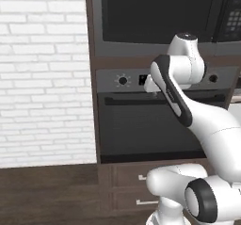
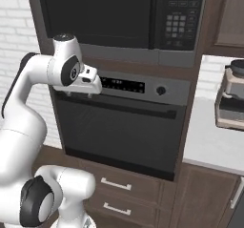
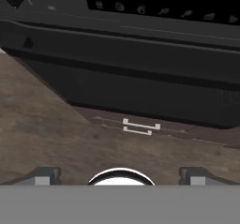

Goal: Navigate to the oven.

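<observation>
The oven (image 2: 121,127) stands right in front of me, built into a tall brown cabinet (image 2: 190,103), its dark glass door closed and its long bar handle (image 2: 119,108) running across the top of the door. Above the handle sits the grey control strip (image 2: 143,86) with a round knob (image 2: 161,90) toward its right end and another knob (image 1: 123,81) toward its left, with a dark display between them.

My gripper (image 3: 120,175) hangs in front of that control strip and handle, pointing down along the door. Its two dark tips stand far apart at either side of my hand view, so it is spread wide, and nothing lies between them or touches them. Past the tips I see the lower edge of the oven door and a drawer handle (image 3: 140,127) below it.

Over the oven is a microwave (image 2: 119,15) with a button keypad (image 2: 178,19) on its right. Under the oven are two drawers (image 2: 121,186) with pale handles. To the right a pale counter (image 2: 209,146) carries a coffee machine (image 2: 232,96). To the left is a white brick wall (image 1: 44,73) above a dark wood floor (image 1: 47,193).
</observation>
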### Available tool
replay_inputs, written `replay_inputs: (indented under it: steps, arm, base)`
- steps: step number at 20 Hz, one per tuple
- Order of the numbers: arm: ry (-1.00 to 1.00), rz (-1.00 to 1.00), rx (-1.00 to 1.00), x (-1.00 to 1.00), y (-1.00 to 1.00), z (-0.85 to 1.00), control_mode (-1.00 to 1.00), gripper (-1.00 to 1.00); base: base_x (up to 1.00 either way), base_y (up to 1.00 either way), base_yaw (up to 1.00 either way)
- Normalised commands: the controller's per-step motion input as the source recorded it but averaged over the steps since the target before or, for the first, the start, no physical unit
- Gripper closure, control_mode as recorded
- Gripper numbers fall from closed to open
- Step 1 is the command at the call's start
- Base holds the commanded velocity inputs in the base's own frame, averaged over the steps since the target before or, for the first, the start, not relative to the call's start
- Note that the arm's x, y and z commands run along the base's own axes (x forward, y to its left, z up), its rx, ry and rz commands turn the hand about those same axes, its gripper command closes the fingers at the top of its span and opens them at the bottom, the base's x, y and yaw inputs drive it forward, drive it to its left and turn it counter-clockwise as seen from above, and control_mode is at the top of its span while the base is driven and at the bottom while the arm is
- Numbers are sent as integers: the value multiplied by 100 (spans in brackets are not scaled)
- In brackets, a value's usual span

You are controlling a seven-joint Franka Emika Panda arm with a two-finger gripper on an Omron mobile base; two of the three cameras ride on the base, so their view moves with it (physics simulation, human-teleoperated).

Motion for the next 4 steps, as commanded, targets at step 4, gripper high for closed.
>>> replay_inputs:
  steps: [4]
  arm:
    - [0,0,0,0,0,0,100,-100]
  base:
    - [37,0,0]
